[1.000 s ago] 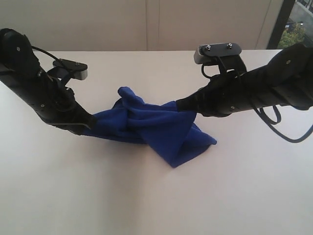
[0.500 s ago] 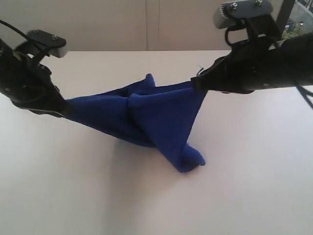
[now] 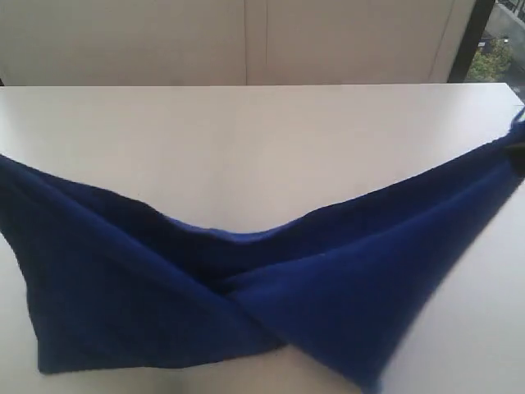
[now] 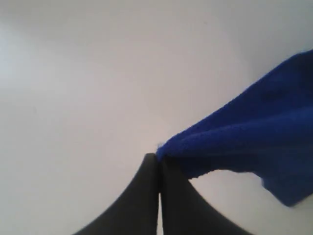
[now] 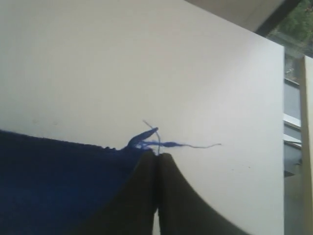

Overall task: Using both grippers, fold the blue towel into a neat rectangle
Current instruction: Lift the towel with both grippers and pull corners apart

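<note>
The blue towel (image 3: pixel 246 304) hangs stretched and twisted across the whole exterior view, close to the camera, its two halves crossing near the middle. Both arms are out of that view. In the left wrist view my left gripper (image 4: pixel 158 157) is shut on a corner of the blue towel (image 4: pixel 244 137), which trails away from the tips. In the right wrist view my right gripper (image 5: pixel 157 155) is shut on another corner of the blue towel (image 5: pixel 54 181), with a loose thread tag (image 5: pixel 166 143) sticking out past the tips.
The white table (image 3: pixel 262 139) lies below and behind the towel. A pale wall (image 3: pixel 246 41) runs along its far edge, with a dark window frame (image 3: pixel 466 37) at the far right.
Both grippers have lifted and pulled apart out of the exterior view. The towel has gone from a bunched heap on the table to a raised, stretched band.
</note>
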`<control>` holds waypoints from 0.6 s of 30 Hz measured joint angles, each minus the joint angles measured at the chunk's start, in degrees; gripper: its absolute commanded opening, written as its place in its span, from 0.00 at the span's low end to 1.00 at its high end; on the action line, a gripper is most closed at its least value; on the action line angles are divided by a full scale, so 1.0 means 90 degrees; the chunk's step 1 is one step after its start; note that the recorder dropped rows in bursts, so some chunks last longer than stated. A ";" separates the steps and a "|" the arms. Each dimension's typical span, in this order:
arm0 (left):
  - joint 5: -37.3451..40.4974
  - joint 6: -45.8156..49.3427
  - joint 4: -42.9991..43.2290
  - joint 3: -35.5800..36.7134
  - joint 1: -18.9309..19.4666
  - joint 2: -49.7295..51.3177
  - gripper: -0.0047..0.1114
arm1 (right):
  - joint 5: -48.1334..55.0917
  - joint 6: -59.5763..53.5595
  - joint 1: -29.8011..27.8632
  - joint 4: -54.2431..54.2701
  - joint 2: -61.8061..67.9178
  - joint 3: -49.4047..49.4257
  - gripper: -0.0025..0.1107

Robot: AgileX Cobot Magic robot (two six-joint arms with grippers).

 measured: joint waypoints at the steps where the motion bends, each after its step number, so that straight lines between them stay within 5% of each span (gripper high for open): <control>1: 0.0035 -0.0084 0.0117 0.0000 0.0000 -0.0031 0.04 | 0.0051 0.0114 0.0000 -0.0108 -0.0066 0.0000 0.02; 18: 0.0835 -0.1192 0.1633 0.0042 0.0000 -0.0333 0.04 | 0.0739 0.1984 0.0000 -0.1845 -0.0804 0.0000 0.02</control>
